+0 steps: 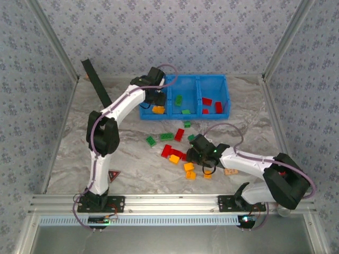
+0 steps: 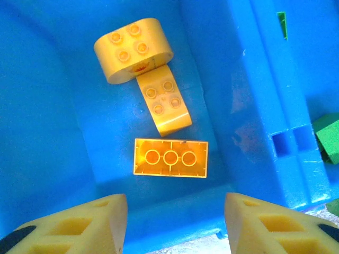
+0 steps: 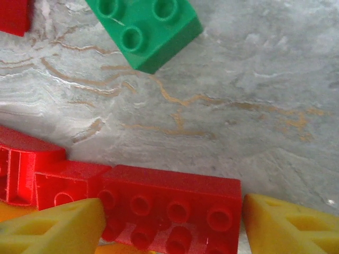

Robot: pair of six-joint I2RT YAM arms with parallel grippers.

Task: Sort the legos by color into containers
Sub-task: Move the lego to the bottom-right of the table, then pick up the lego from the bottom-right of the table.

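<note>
My left gripper (image 1: 156,100) (image 2: 176,222) hangs open over the left compartment of the blue tray (image 1: 197,79), nothing between its fingers. Below it lie three yellow-orange legos: an upturned long one (image 2: 170,157), an arched one (image 2: 164,103) and a rounded one (image 2: 133,49). The middle compartment holds green legos (image 1: 178,99), the right one red legos (image 1: 218,107). My right gripper (image 1: 186,155) (image 3: 175,222) is down on the table among the loose legos, part open over a long red lego (image 3: 175,201) that still rests on the surface.
Loose legos surround the right gripper: green ones (image 1: 151,141) (image 3: 145,26), red ones (image 1: 179,134) (image 3: 32,174) and orange ones (image 1: 188,166). A tan piece (image 1: 230,171) lies by the right forearm. A black bar (image 1: 95,82) leans at the back left.
</note>
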